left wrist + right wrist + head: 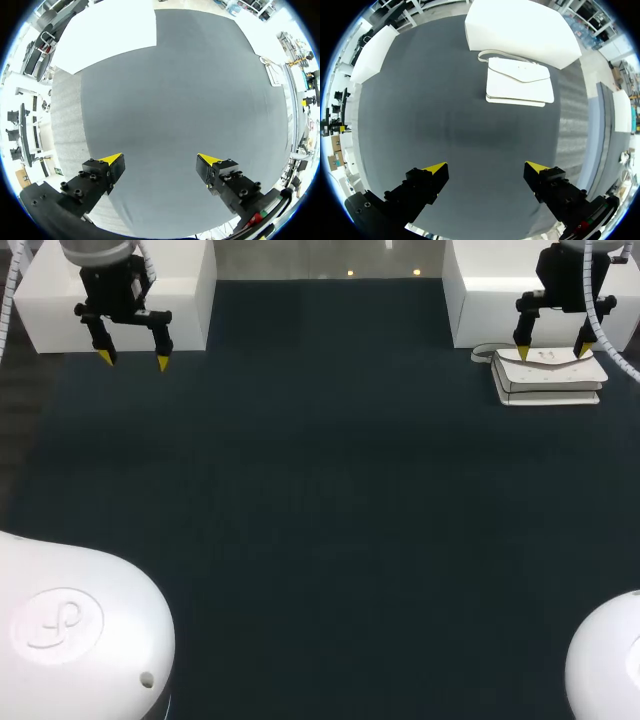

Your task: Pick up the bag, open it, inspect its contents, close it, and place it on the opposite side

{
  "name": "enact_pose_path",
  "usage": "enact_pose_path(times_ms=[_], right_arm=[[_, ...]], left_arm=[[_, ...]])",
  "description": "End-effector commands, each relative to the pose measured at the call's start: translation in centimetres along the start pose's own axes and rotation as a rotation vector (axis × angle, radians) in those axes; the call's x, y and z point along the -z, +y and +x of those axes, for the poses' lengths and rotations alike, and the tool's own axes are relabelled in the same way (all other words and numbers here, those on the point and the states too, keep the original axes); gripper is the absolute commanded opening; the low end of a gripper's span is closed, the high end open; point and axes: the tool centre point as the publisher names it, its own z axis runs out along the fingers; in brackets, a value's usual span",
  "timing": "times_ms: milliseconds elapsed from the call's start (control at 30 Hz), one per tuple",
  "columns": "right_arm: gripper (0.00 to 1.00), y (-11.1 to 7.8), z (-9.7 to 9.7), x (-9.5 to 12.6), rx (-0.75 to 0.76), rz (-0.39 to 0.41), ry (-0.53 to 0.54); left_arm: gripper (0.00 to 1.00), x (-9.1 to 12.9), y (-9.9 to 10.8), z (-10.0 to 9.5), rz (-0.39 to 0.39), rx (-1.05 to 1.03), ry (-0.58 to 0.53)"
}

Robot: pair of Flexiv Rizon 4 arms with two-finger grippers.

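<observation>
The white flap handbag [520,82] lies flat on the dark table [320,500] at its far right, just in front of the right white block [480,300]. Its envelope flap faces up and its thin strap [487,54] loops out at one end.

It looks light and only half stiff. The smooth skin will probably slip between narrow fingertips, and the body may sag if it is lifted by 1 corner. The likeliest holds are across the stacked long edge for carrying and the point of the flap for opening. The strap looks too limp to steer by.

The right gripper [552,350] hangs over the bag with its 2 fingers spread wide and nothing between them. In the right wrist view the bag lies well ahead of the tips, apart from them.

The left gripper [134,360] is likewise spread wide and empty, at the far left before the left white block [180,300].

The clasp is too small to make out, so I cannot tell whether the flap is fastened. The contents are hidden. In the head view the right fingers cover part of the flap.
</observation>
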Motion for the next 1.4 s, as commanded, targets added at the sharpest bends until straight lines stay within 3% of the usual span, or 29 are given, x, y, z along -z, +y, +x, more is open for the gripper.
enact_pose_path(times_ms=[33, 433, 867, 1167, 1400], right_arm=[[1.0, 0.4, -0.8, -0.3, 0.02, -0.005, 0.018], [1.0, 2.0, -5.8, -3.2, 0.0, 0.013, 0.104], [1.0, 3.6, -10.1, -5.6, -0.097, -0.004, 0.205], [1.0, 5.1, -11.9, -7.3, -0.126, 0.002, 0.253], [1.0, 6.5, -13.3, -8.3, -0.157, -0.001, 0.272]], left_arm=[[1.0, -0.2, 1.2, -0.1, 0.071, -0.097, 0.025], [1.0, -1.3, 1.9, 1.5, 0.328, -0.683, 0.17], [1.0, -3.5, 1.9, 2.4, 0.578, -1.1, 0.323], [1.0, -5.6, 0.3, 4.0, 0.658, -1.245, 0.403], [1.0, -7.5, -1.7, 5.3, 0.669, -1.294, 0.465]])
